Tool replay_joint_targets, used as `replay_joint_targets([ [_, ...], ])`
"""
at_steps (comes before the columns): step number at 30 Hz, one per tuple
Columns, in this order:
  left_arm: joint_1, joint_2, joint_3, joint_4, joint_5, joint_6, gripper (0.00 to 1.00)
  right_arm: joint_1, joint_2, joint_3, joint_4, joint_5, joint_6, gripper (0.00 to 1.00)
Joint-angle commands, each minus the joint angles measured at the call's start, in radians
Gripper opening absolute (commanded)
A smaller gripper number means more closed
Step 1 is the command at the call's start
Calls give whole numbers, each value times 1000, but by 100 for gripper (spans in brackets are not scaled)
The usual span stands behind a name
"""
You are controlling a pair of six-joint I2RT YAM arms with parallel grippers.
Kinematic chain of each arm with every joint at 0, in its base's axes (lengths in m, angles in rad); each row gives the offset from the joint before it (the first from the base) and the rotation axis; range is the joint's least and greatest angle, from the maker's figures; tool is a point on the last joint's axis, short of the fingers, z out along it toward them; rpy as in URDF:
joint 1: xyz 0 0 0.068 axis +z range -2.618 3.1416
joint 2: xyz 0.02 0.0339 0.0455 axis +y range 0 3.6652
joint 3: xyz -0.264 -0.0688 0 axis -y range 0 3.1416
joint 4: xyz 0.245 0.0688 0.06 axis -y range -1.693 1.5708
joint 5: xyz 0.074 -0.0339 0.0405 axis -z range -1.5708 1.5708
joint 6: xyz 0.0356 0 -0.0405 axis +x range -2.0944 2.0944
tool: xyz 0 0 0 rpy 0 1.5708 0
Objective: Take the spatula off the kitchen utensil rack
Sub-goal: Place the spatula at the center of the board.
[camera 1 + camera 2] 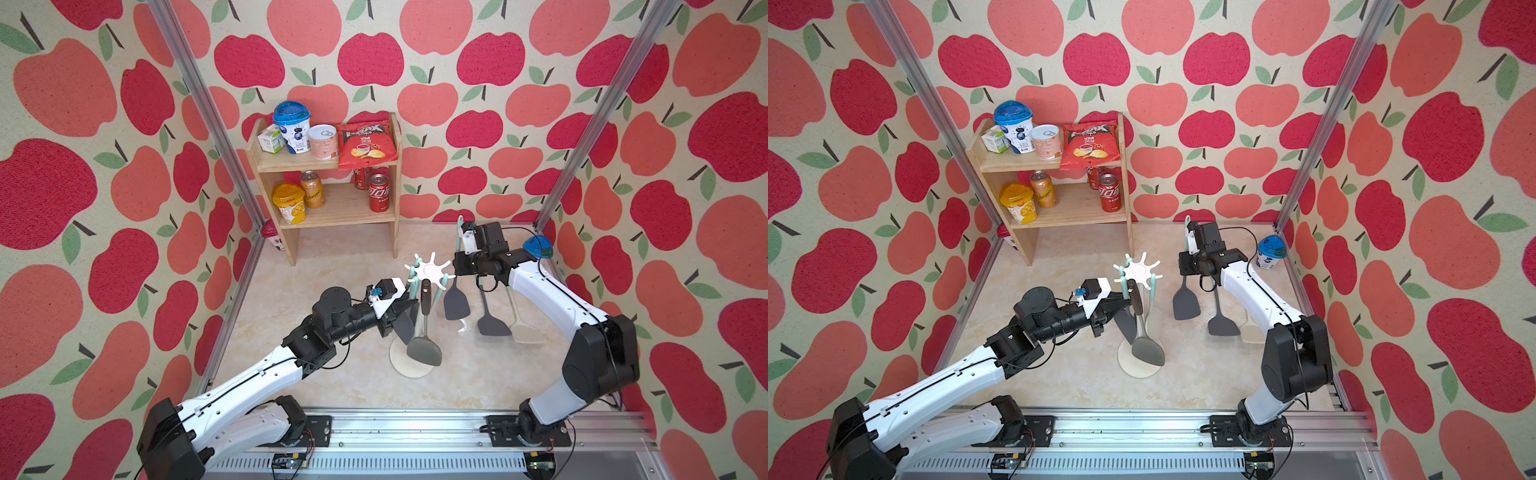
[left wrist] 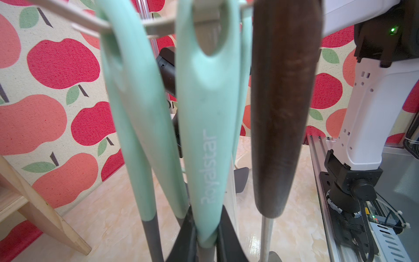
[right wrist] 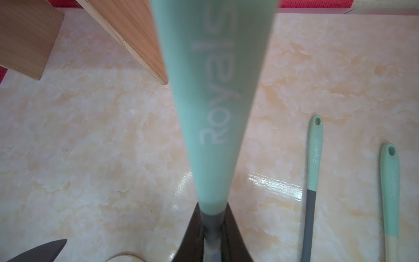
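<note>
The white kitchen utensil rack (image 1: pixel 430 270) (image 1: pixel 1138 270) stands mid-table on its round base (image 1: pixel 399 365). My right gripper (image 1: pixel 461 266) (image 3: pixel 212 233) is shut on a mint-handled spatula (image 1: pixel 456 305) (image 3: pixel 210 113) with a dark grey head. It hangs free to the right of the rack, apart from the prongs. My left gripper (image 1: pixel 409 311) (image 2: pixel 206 240) is shut on another mint handle (image 2: pixel 208 136), whose loop still sits on a rack prong (image 2: pixel 158 25). A dark wooden-handled turner (image 1: pixel 424 349) (image 2: pixel 281 113) and more mint-handled utensils also hang there.
Two mint-handled utensils lie on the table right of the rack, one dark grey (image 1: pixel 492 324) (image 3: pixel 314 158), one cream (image 1: pixel 525 330) (image 3: pixel 390 192). A wooden two-tier shelf (image 1: pixel 395 199) with cans and snacks stands at the back. A blue-lidded cup (image 1: pixel 538 247) sits by the right wall.
</note>
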Motion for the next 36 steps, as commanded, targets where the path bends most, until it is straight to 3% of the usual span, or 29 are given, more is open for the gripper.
replay_joint_targets([
  [1,4,7,-32,-110,-8,16,0,-3,11,22,-1,-17,18,0],
  [36,4,-5,-42,-121,-22,11,0,-28,182,11,46,-53,19,0],
])
